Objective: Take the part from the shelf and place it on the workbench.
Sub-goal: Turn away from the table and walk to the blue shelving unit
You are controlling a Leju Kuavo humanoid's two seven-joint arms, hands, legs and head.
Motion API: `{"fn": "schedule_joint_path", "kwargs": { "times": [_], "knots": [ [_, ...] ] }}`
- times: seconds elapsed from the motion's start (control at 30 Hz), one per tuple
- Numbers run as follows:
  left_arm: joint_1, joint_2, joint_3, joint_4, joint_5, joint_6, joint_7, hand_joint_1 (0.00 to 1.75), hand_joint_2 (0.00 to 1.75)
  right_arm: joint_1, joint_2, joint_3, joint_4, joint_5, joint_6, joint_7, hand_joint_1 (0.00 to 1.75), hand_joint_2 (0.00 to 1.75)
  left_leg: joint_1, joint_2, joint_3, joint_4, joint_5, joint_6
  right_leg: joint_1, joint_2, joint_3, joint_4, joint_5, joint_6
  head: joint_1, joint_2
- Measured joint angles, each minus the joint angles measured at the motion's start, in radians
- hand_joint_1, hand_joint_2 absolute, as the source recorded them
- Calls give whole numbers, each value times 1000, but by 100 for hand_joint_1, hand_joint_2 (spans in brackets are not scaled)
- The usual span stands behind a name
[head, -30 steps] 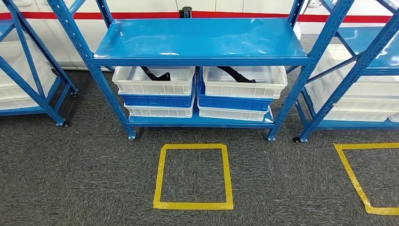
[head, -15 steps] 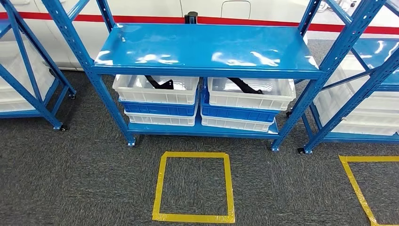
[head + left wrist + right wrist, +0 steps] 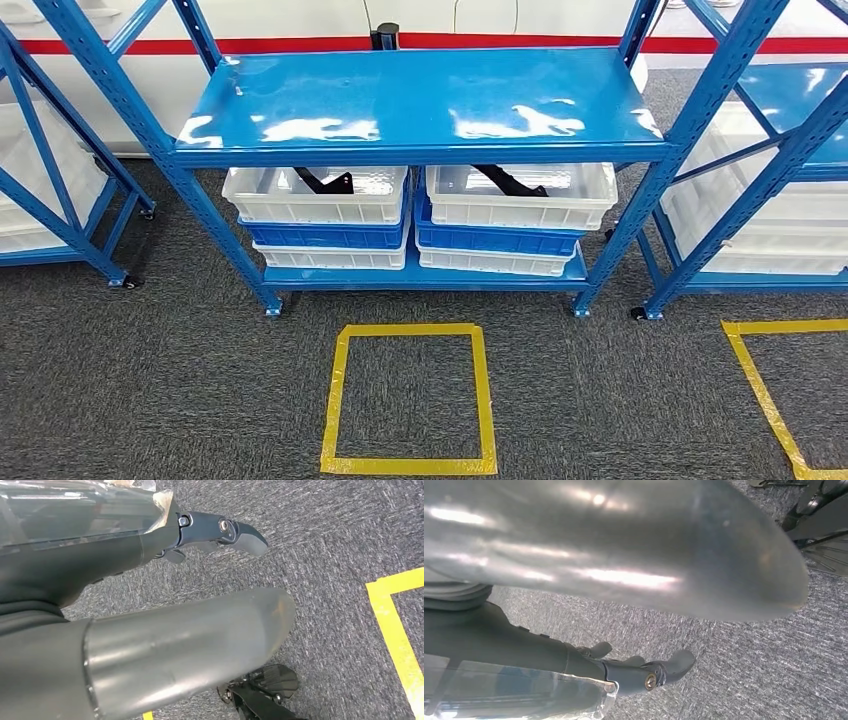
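Part [image 3: 326, 182] lies in white bin [image 3: 314, 195], centre frame; I'm approaching; next, reach in. Left hand [image 3: 220, 532], right hand [image 3: 644, 672] hang released.

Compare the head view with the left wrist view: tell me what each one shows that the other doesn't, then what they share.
Head view alone: the blue shelf, with stacked white and blue bins under its top deck, and a black part in the left top bin and another in the right one. Left wrist view alone: the left hand hanging over the floor, holding nothing, fingers apart. Both: grey carpet and yellow tape marking it; whether the wrist view's tape is the same square cannot be told.
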Motion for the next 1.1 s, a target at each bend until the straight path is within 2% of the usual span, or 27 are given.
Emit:
{"fn": "schedule_joint_path", "kwargs": {
  "times": [0.07, 0.2, 0.33, 0.4, 0.53, 0.6, 0.67, 0.73, 0.8, 1.1],
  "knots": [
    [0, -1, 0, 0, 0, 3, 0, 0, 0, 0, 0, 0, 0, 0, -1, 0, 0, 0, 1, 0, 0, 0, 1, -9, 1, 0, 1, 0, 0, 0, 0, 0],
    [0, -1, 0, 0, -3, 14, 4, 0, 0, 0, 0, 1, 0, 0, -2, 0, 0, 0, -1, 0, 4, 0, 2, -11, 0, 0, 6, -1, 0, 0, 0, 0],
    [0, -1, 0, 0, -7, 25, 16, 0, 175, 0, 0, 2, 0, 3, -10, 0, 0, 0, -1, 0, 8, 0, 2, -11, 0, 0, 10, -3, 0, 0, 0, 0],
    [0, -1, 0, 0, -5, 30, 14, 0, 175, 0, 1, 3, 0, 4, -16, 0, 0, 0, -1, 0, 8, 0, 1, -11, 0, 0, 11, -4, 0, 0, 0, 0],
    [0, -1, 0, 0, 7, 30, 9, 0, 175, 0, 2, 3, 0, -4, -15, 0, 0, 175, -1, 0, 8, 0, 0, -11, 0, 0, 12, -5, 0, 0, 0, 0],
    [2, -2, 9, -1, 2, 28, 13, 0, 175, 2, 3, -2, -1, -4, -8, 0, 0, 175, -1, 0, 8, 0, 0, -11, 0, 0, 12, -6, 0, 0, 0, 0],
    [10, -4, 36, -5, -19, 18, 23, 0, 87, 8, 6, -20, -5, 1, 5, 1, 0, 175, -1, 0, 8, 0, 0, -10, 0, 0, 12, -6, 0, 0, 0, 0],
    [20, -7, 72, -10, -50, 1, 33, 0, 0, 15, 9, -44, -10, 13, 16, 1, 0, 87, -1, 0, 8, 0, -1, -9, 0, 0, 12, -7, 0, 1, 0, 0],
    [30, -10, 108, -17, -87, -18, 44, 0, 0, 23, 12, -71, -17, 28, 27, 2, 0, 0, -1, 0, 8, 0, -1, -9, 0, 0, 12, -7, 0, 1, 0, 0],
    [76, -20, 303, -57, -267, -111, 95, 0, 0, 59, 26, -216, -59, 103, 76, 2, 0, 0, -1, 0, 8, 0, -2, -7, 0, 0, 12, -7, 0, 1, 0, 0]
  ]
}}
